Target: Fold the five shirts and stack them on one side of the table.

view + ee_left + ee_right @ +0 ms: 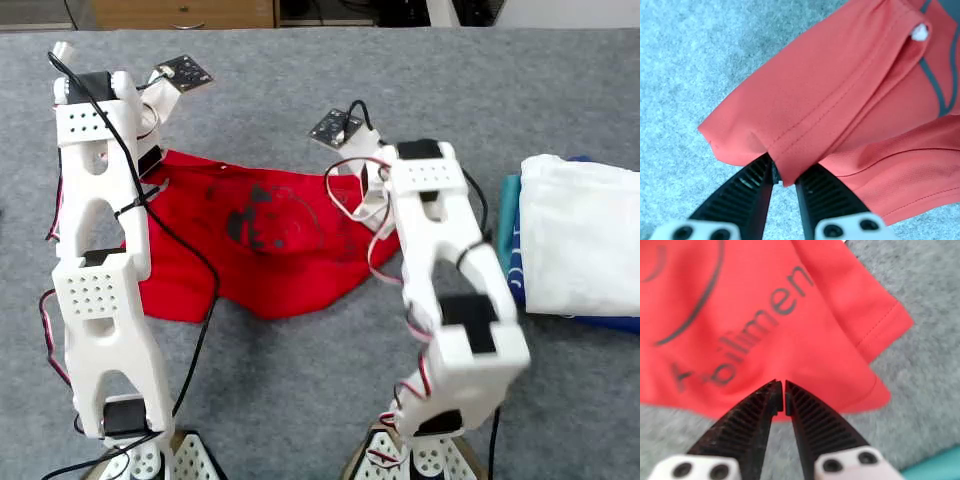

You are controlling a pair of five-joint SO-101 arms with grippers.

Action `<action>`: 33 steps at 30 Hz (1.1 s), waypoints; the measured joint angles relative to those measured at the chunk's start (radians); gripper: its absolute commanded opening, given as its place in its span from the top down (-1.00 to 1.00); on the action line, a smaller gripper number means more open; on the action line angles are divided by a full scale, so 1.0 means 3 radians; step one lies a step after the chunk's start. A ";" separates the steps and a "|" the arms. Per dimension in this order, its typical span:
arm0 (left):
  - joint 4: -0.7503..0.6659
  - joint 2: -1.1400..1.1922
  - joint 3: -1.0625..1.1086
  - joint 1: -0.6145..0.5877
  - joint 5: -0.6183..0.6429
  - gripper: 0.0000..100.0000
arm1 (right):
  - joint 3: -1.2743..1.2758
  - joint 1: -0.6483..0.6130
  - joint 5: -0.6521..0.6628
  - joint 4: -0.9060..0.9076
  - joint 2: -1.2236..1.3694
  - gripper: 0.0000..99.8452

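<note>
- left gripper (782, 175) pinches a folded sleeve edge of the red shirt (270, 250). The jaws are nearly together with cloth caught right at the tips, so the bite is shallow and could slip out on a lift.
- right gripper (781, 392) is pressed together just above the shirt near its right end. There is no bite, with no cloth in.
- red shirt lies spread and rumpled on the table (300, 400) between the two grippers, print up. The folded stack — white shirt (585, 240) on a blue shirt (517, 270) — sits well apart on the right side.
- risk: if one side lets go mid-fold, the shirt swings off the other jaw and lands bunched.
- risk: an uneven lift skews the fold. The left holds doubled fabric, so a layer may peel out.
- risk: cables (345, 195) hang over the cloth and could snag or drag it.
- risk: a wide sweep toward the stack could knock the white shirt askew.
</note>
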 measured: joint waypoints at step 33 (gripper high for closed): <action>0.0000 0.0000 -0.1141 -0.0506 0.0061 0.96 | -0.1703 -0.0041 -0.0020 0.1166 0.1340 0.95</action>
